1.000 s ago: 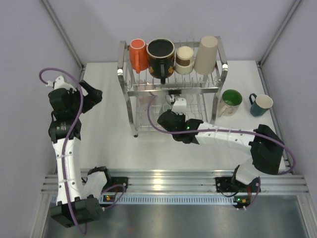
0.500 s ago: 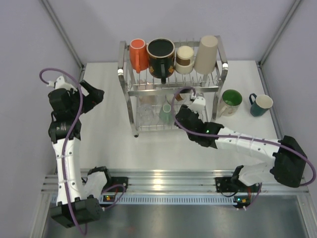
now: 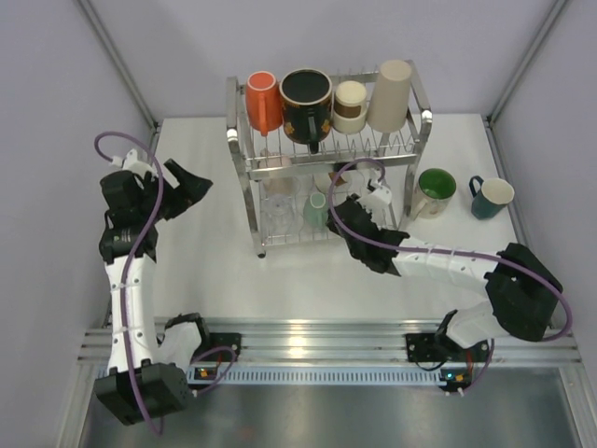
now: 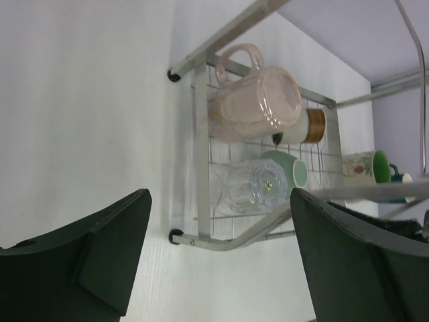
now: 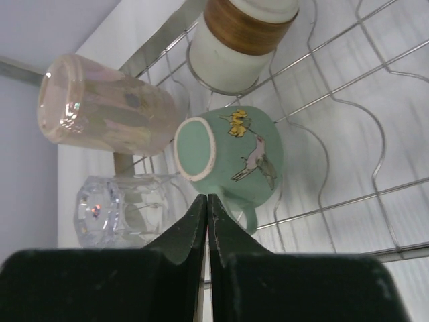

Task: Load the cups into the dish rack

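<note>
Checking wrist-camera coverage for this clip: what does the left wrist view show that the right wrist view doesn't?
Only left wrist: the green mug and teal mug on the table beyond the dish rack, plus the open left gripper. Only right wrist: the bird painted on the mint cup, plus the shut right gripper. Both: pink mug, clear glass, mint cup and brown-banded cup on the lower tier.

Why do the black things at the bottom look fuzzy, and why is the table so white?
Left wrist view: the left fingers sit close to the lens and blur; bright light washes out the table. Right wrist view: the right fingers are soft, the green bird cup sharp. Top view: glare on the metal rail.
</note>
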You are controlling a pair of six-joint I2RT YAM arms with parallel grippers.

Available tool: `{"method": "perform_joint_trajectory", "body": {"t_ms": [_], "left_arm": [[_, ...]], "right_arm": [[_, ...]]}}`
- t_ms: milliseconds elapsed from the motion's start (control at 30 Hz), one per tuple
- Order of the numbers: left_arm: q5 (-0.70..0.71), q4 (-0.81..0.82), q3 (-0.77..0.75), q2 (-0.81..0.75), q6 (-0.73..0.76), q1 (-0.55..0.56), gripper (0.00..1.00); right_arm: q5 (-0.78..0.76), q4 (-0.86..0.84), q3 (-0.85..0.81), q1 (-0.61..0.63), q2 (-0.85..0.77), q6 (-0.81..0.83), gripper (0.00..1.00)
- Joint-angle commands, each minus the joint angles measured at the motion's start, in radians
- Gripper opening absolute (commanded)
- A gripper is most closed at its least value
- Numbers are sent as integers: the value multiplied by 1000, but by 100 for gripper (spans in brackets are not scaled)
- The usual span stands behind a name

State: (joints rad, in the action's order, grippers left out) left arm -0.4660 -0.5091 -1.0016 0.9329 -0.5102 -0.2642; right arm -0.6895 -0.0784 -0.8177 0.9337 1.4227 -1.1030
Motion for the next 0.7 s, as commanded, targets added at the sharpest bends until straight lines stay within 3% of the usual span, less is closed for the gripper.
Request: {"method": "perform_joint_trajectory", "body": {"t_ms": [0, 100, 267, 467, 667], "left_arm": [[-158, 98, 86, -126, 12, -4, 91], [-236, 231, 188, -206, 13, -4, 93], [-298, 251, 276, -261, 70, -4, 92], [-399, 314, 328, -293, 36, -3, 92], [-405, 457, 389, -284, -59, 9, 93]], "right_arm": [[28, -121, -29, 27, -4, -28, 0], [65, -122, -3, 50, -42, -23, 0], [195, -138, 94, 53, -165, 17, 0], [265, 70, 175, 54, -445, 32, 0], [144, 385, 132, 57, -678, -14, 0]]}}
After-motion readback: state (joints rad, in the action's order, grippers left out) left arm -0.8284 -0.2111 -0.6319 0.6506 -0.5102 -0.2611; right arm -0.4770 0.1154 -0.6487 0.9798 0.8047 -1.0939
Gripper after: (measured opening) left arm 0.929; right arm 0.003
